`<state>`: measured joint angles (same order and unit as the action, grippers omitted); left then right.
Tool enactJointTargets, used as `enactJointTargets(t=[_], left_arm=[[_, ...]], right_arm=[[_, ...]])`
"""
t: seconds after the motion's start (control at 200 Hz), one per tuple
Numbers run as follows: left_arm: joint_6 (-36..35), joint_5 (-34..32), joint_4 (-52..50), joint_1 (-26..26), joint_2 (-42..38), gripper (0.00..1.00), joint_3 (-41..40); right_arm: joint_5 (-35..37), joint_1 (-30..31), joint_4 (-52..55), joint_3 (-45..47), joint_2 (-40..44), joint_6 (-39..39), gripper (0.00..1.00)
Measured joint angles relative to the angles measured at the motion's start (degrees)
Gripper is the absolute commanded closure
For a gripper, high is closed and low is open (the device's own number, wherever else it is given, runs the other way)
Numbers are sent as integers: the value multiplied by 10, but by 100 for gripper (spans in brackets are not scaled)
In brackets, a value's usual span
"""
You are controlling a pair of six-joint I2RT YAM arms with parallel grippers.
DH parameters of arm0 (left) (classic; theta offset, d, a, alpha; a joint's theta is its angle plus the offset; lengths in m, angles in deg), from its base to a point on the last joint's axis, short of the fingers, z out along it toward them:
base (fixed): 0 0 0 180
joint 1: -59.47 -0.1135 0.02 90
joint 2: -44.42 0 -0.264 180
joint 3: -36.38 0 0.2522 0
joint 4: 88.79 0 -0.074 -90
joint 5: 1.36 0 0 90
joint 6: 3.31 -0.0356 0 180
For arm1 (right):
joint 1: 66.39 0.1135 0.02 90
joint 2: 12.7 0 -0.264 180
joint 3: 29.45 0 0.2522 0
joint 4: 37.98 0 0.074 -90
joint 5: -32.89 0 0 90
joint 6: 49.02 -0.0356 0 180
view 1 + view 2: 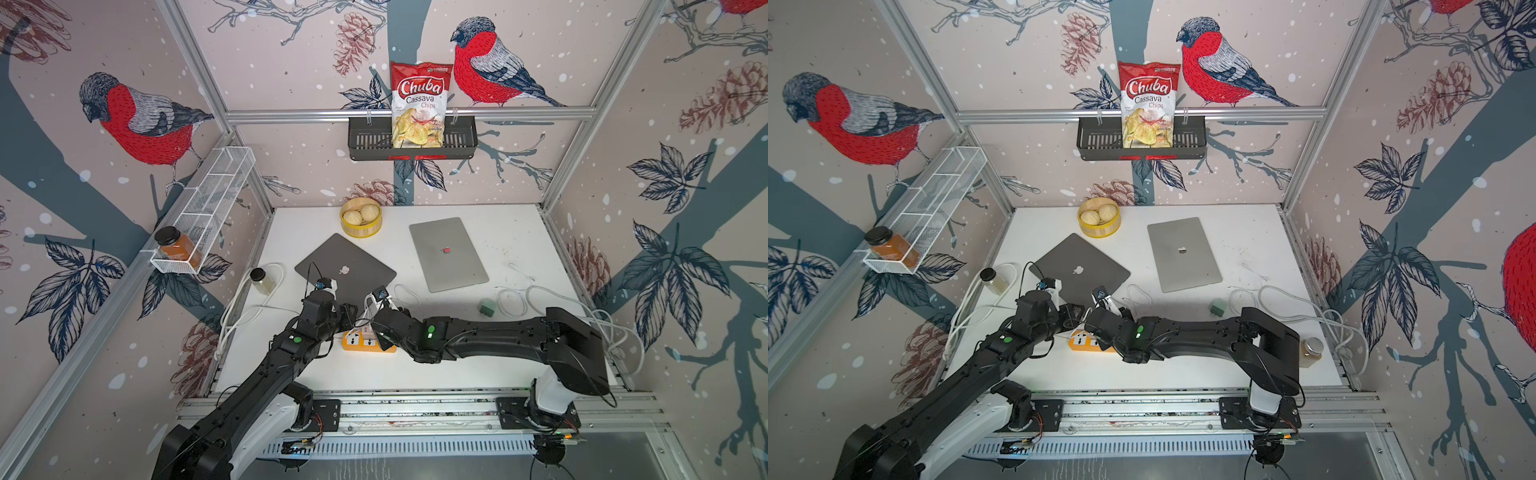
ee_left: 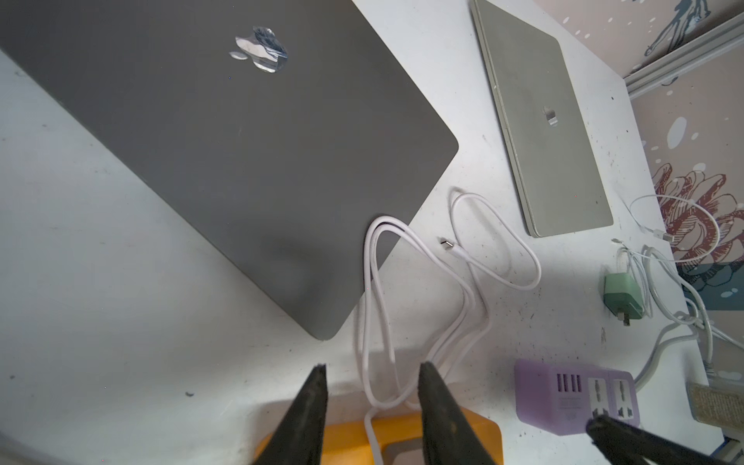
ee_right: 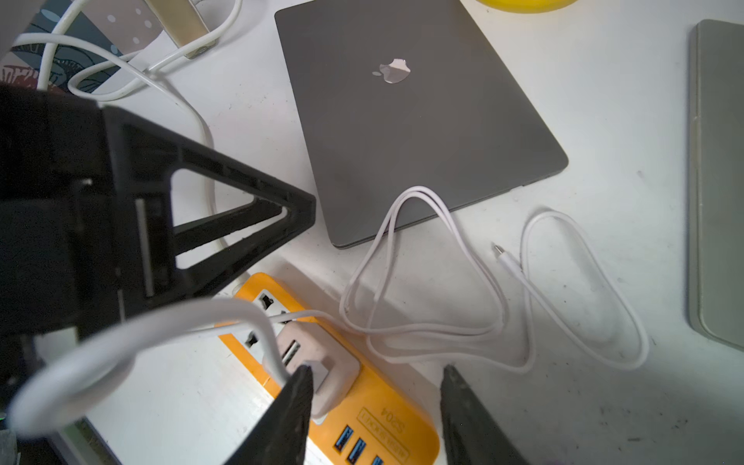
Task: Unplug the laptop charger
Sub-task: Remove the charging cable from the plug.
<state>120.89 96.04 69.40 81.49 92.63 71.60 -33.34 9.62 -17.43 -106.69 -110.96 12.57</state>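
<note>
The laptop charger (image 3: 330, 358), a small pale block, sits plugged into the yellow power strip (image 3: 378, 390) on the white surface (image 1: 291, 374). Both arms reach in over this strip.

The right claw (image 3: 374, 368) hangs directly above the strip with its fingers spread, gripping nothing. One finger (image 3: 294, 406) lines up with the charger's corner, and it cannot be told whether it touches. The other finger stands well clear of the charger, past the strip's long edge.

The left claw (image 2: 372, 364) hovers over the opposite end of the strip, also parted and pinching nothing. Strands of the white cable (image 3: 414, 190) run loosely through the gap between its fingers.

The cable leaves the top of the charger and trails off the strip. It loops over the nearest corner of the dark laptop (image 3: 402, 141), which lies just beyond the strip. It then curls back across the surface. Its plug end (image 3: 508, 261) lies loose beyond the strip, beside the laptop and not in it.
</note>
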Motion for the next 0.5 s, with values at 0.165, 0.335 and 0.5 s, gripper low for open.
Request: enactJointTargets(t=[0.165,0.335,0.5], left_arm=[[-2,17,28,1,-20,60,-23],[3,35,29,16,-11,58,-22],[5,0,-25,18,-7,54,46]], right_arm=[[2,8,4,14,8,-3,48],[10,19,14,40,39,-15,48],[11,36,-11,66,61,2,48]])
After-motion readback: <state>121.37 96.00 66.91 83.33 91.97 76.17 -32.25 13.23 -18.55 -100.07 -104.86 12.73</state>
